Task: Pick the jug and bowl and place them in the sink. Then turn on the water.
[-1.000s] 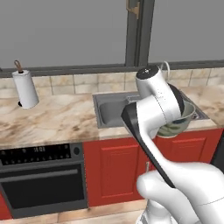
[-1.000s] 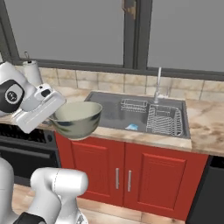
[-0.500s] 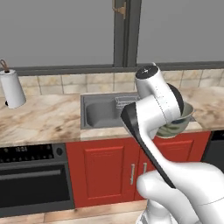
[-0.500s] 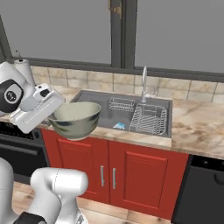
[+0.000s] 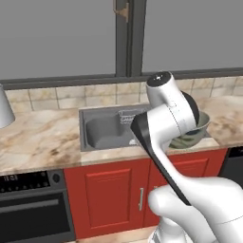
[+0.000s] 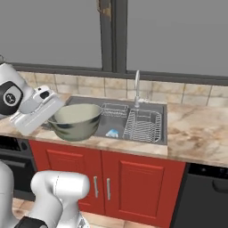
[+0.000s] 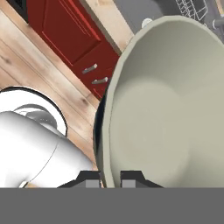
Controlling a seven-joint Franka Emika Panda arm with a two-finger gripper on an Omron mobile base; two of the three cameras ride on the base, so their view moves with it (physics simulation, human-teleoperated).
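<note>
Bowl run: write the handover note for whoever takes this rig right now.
Claw: shut on the bowl's rim, bowl carried level at the counter's front edge, in front of the sink.
Jug: I cannot make it out in the basin from these views.
Faucet: no water running.
Done: bowl picked.
Left: set bowl in sink, confirm jug, turn on water.

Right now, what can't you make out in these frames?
- Jug: whether it already lies in the sink can't be told; in the left base view the arm covers the basin's right part, in the right base view the bowl covers its left part.
- Bowl in the left base view: mostly behind the arm.
- Gripper: only the tips show near the hand view's bottom edge, at the bowl's rim.
- Water at the faucet: none to be seen.
</note>
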